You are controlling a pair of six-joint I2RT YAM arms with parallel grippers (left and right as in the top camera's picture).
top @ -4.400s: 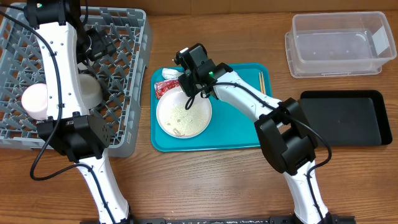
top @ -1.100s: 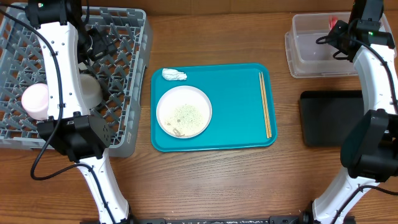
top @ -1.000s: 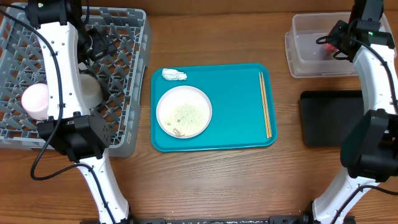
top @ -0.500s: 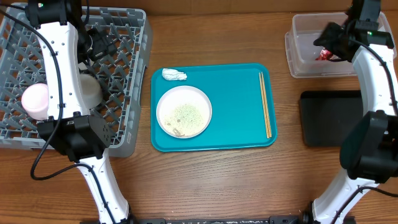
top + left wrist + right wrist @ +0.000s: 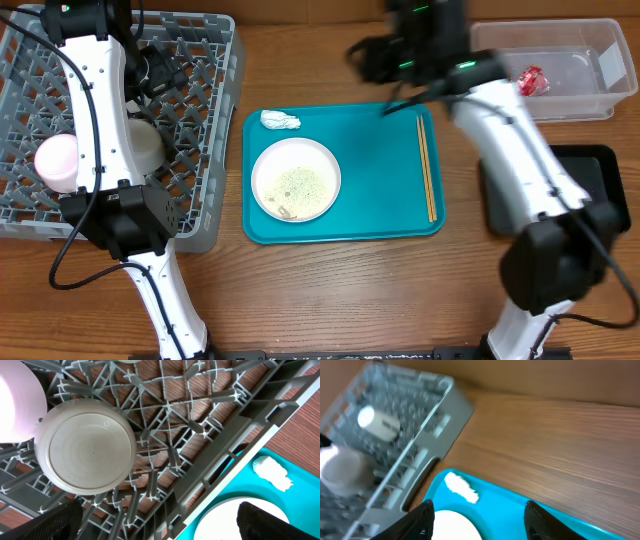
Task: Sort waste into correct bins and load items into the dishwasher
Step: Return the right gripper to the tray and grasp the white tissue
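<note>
The right gripper, blurred overhead, hung empty with jaws apart above the far edge of the teal tray. The crumpled tissue lay in the tray's corner just beside the plate. It was probably feather-light and soft, best pinched across its bunched middle. The left gripper gaped empty over the dish rack.

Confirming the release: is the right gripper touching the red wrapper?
Apart. Overhead shows the red wrapper inside the clear tub, the right gripper away near the teal tray.
</note>
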